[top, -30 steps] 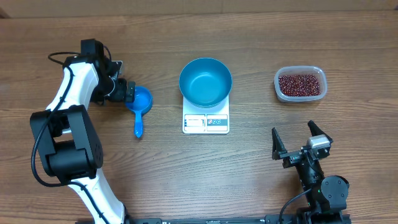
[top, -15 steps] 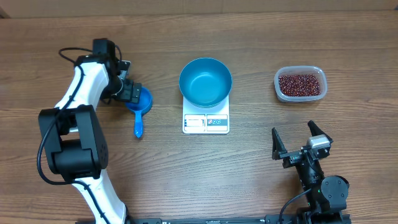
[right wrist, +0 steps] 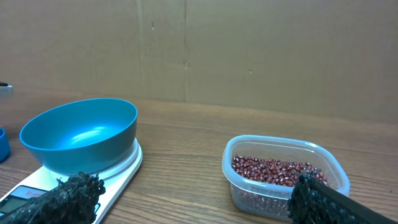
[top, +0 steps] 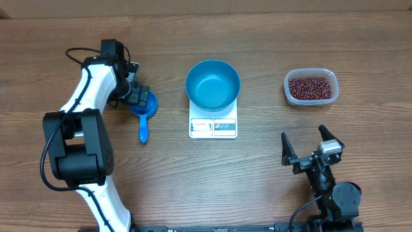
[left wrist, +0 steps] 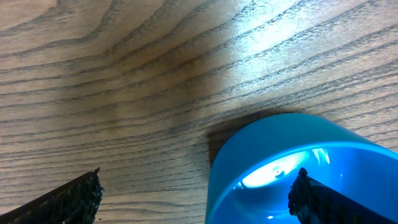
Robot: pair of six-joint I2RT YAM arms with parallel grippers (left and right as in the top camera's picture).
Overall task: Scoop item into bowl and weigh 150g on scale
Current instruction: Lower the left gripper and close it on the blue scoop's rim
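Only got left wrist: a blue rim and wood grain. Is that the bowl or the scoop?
Observer: It's the scoop. Its handle points toward the table's front edge, away from the left hand.
Operator: Where's the bowl?
Observer: The bowl sits on the scale at mid table, and it has nothing inside.
Operator: Beans?
Observer: The beans are all in the clear tub, to the right of the scale.
Operator: Right hand?
Observer: The right hand is near the front edge with its jaws open, holding nothing.
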